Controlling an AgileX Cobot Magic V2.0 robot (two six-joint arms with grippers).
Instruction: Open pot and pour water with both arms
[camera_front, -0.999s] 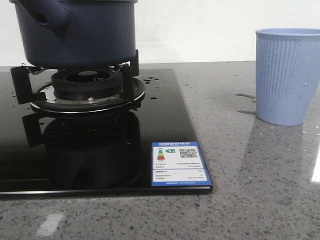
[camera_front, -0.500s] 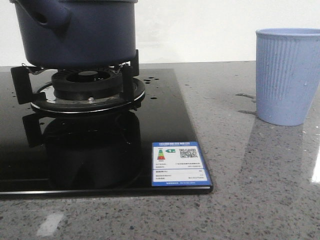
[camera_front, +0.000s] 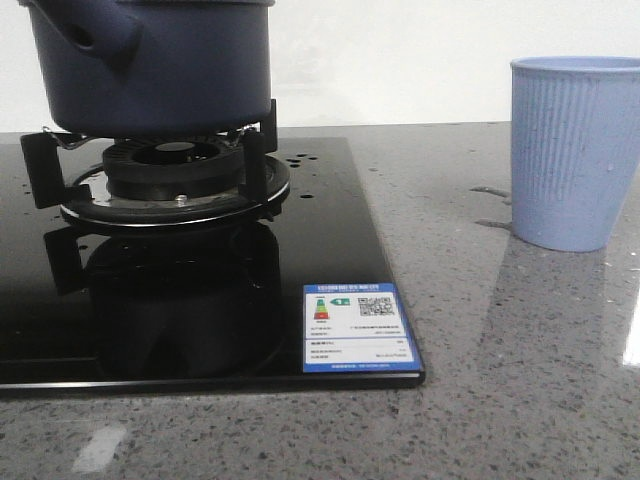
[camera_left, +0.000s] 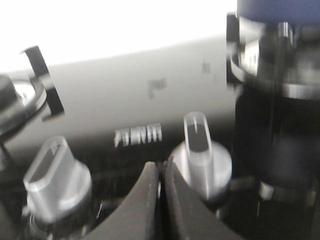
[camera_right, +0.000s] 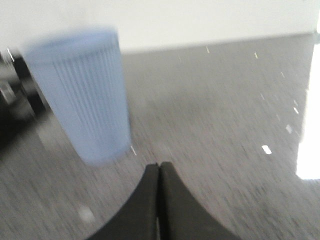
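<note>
The dark navy-blue pot (camera_front: 165, 70) stands on the black burner stand (camera_front: 170, 175) of the glass stove at the left; its stubby hollow handle (camera_front: 95, 35) points toward the camera. Its top is cut off by the frame, so I cannot see a lid. A sliver of the pot (camera_left: 277, 9) shows in the left wrist view above the burner. My left gripper (camera_left: 161, 167) is shut and empty, low in front of the stove's silver knobs (camera_left: 200, 150). My right gripper (camera_right: 158, 166) is shut and empty, above the counter near the light blue ribbed cup (camera_right: 85, 95). Neither gripper shows in the front view.
The light blue ribbed cup (camera_front: 575, 150) stands on the grey speckled counter (camera_front: 500, 380) at the right. The black glass stove top (camera_front: 200, 310) carries a blue energy label (camera_front: 358, 328) at its front right corner. A second knob (camera_left: 52, 175) sits beside the left gripper. Water drops lie near the burner.
The front view stays the same across the three frames; pot and cup have not moved.
</note>
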